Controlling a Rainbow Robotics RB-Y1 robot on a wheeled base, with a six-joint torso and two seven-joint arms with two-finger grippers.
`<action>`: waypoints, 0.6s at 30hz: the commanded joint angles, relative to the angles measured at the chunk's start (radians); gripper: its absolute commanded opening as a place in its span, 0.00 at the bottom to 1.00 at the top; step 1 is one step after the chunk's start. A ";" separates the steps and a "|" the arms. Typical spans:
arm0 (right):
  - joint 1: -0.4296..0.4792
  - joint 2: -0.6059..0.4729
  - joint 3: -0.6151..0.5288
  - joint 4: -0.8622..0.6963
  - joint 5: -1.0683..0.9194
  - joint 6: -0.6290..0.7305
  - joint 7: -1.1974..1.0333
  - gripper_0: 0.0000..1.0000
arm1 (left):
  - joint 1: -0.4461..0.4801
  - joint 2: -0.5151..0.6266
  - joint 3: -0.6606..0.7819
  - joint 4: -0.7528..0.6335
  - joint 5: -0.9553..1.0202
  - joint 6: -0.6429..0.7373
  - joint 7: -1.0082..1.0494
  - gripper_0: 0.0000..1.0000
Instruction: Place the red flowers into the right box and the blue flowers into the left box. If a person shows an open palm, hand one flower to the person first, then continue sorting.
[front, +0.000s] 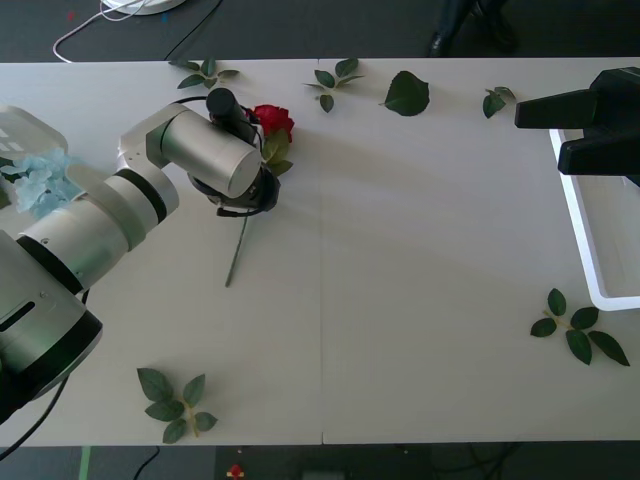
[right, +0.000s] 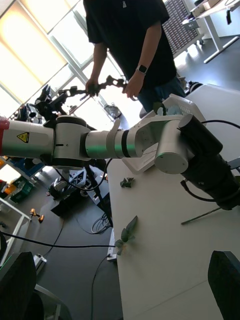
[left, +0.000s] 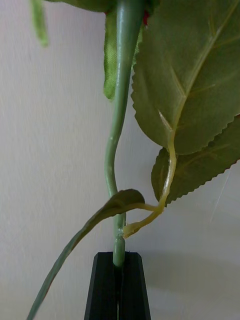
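A red flower lies on the white table at the back left, its stem trailing toward me. My left gripper sits over that stem, just below the bloom, mostly hidden under its own wrist. Seen from the left wrist, the black fingers are shut on the green stem, with leaves beside it. Blue flowers lie in the left box at the far left edge. My right gripper hovers open near the back corner of the right box.
Loose leaf sprigs are scattered about: along the back edge, at the front left, and by the right box. Bare table lies between the rose and the right box.
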 joint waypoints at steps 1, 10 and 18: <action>0.009 -0.024 -0.013 -0.027 -0.013 -0.002 -0.025 1.00 | 0.004 0.041 0.002 -0.011 -0.008 -0.037 -0.043 0.00; 0.009 -0.024 -0.013 -0.027 -0.013 -0.002 -0.025 1.00 | -0.002 0.067 0.078 -0.059 0.009 -0.035 -0.028 0.00; 0.009 -0.024 -0.013 -0.027 -0.013 -0.002 -0.025 1.00 | -0.002 0.090 0.216 -0.243 0.024 -0.035 -0.020 0.00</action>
